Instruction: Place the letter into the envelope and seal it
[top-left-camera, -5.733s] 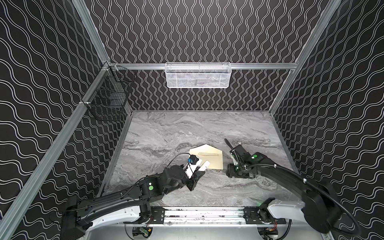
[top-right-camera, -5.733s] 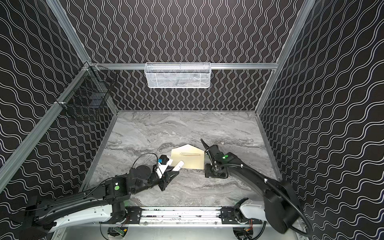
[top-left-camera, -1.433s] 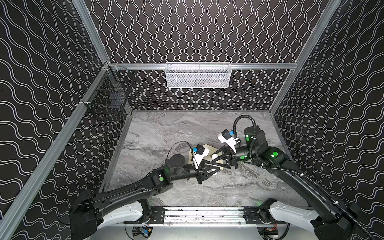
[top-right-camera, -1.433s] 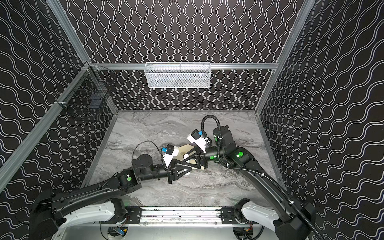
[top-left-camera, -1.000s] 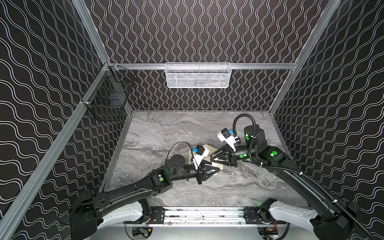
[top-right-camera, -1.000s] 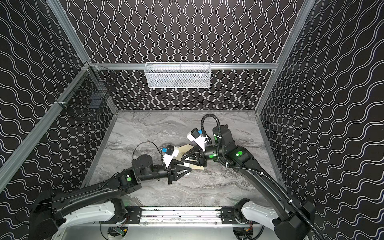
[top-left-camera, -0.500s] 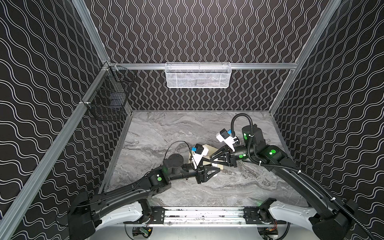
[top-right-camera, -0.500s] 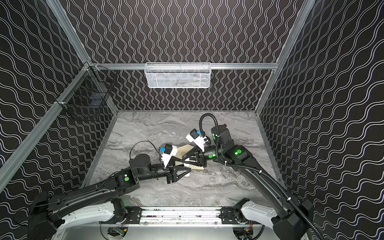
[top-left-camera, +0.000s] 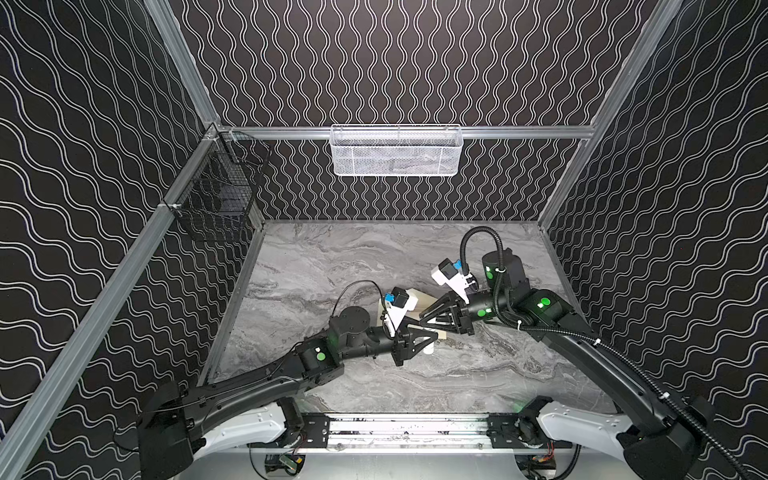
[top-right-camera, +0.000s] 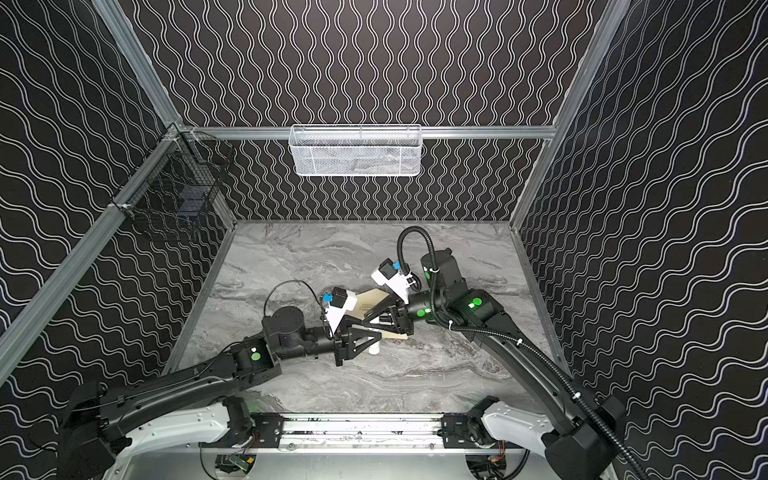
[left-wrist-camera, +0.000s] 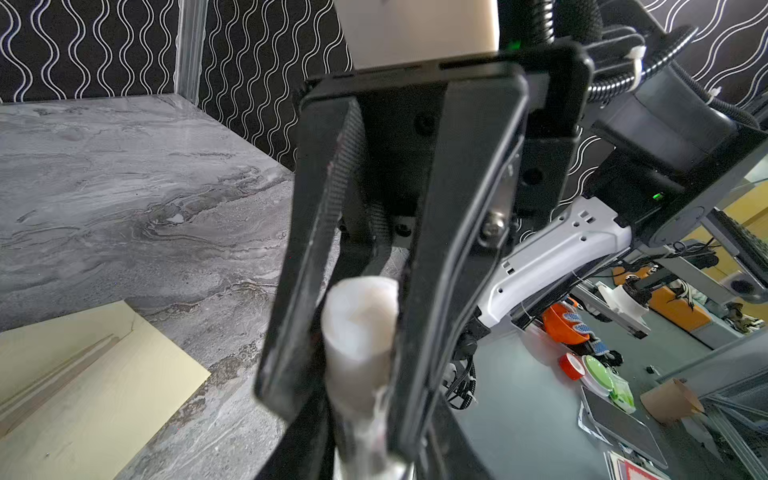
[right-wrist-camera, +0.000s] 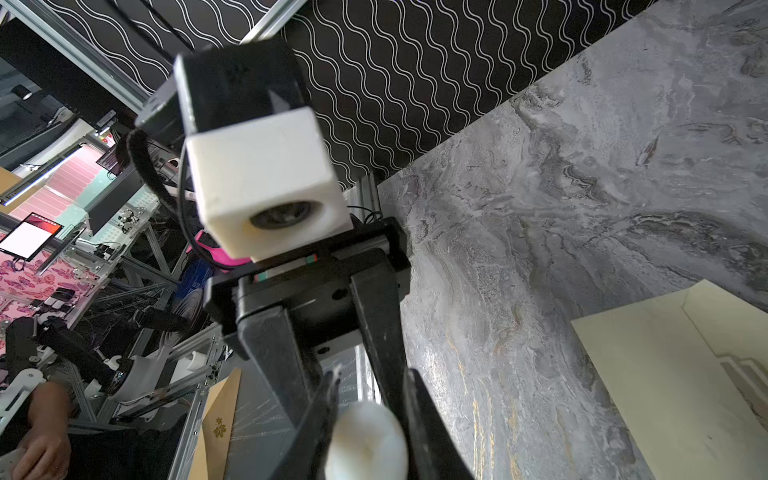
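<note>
Envelope: flat on the table under both claws, held by neither
Left claw: closed on the lower part of the stick
Right claw: closed on the stick's other end, tip to tip with the left claw
Left wrist only: right claw's fingers flank the stick, at least one pressed against it; an envelope corner shows tan bands on its face
Right wrist only: rounded stick end faces the lens; the left arm's white camera is in the upper left; more of the envelope lies on bare table
Top views only: the stick's white end pokes out under the left claw; arms hide most of the envelope; white basket on the back wall, black basket on the left wall
Since 5.7 s ago: the left claw then held the stick alone, low at the envelope's left edge, with the right claw down on the table at its right; now both meet above it
Since 1.4 s ago: claws were already joined at the stick; the pair has drifted slightly left
</note>
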